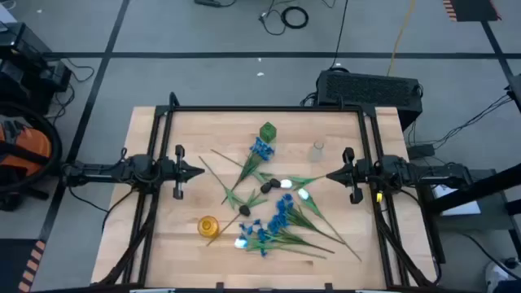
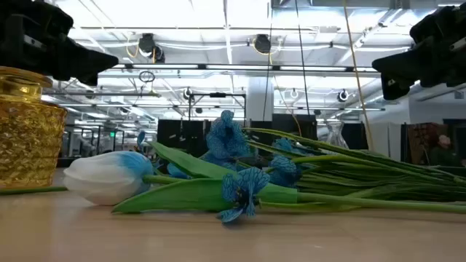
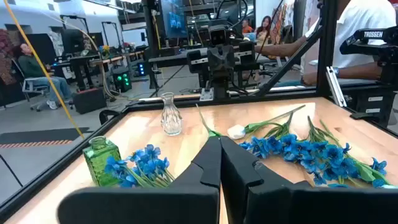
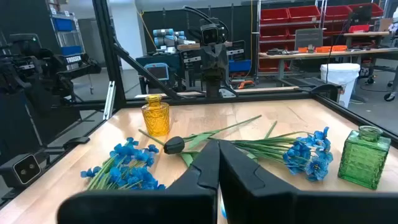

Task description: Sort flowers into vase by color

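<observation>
flowers (image 1: 273, 207) lie loose across middle of wooden bench (image 1: 155, 236), none standing in any vase. blue bloom cluster (image 1: 261, 149) rests beside green glass vase (image 1: 268, 131) at far side; more blue blooms (image 1: 271, 228) toward near edge, stems fanned toward right. dark tulips (image 1: 270, 186) near centre, white tulip (image 1: 286, 184) just beside. yellow vase (image 1: 208, 225) near front left, clear vase (image 1: 317, 150) far right. left end effector (image 1: 199, 172) hovers at left bench edge, fingers pressed together, holding nothing. right end effector (image 1: 329, 174) opposite, fingers likewise together, empty.

Black case (image 1: 370, 86) beyond wooden table (image 1: 155, 212)
</observation>
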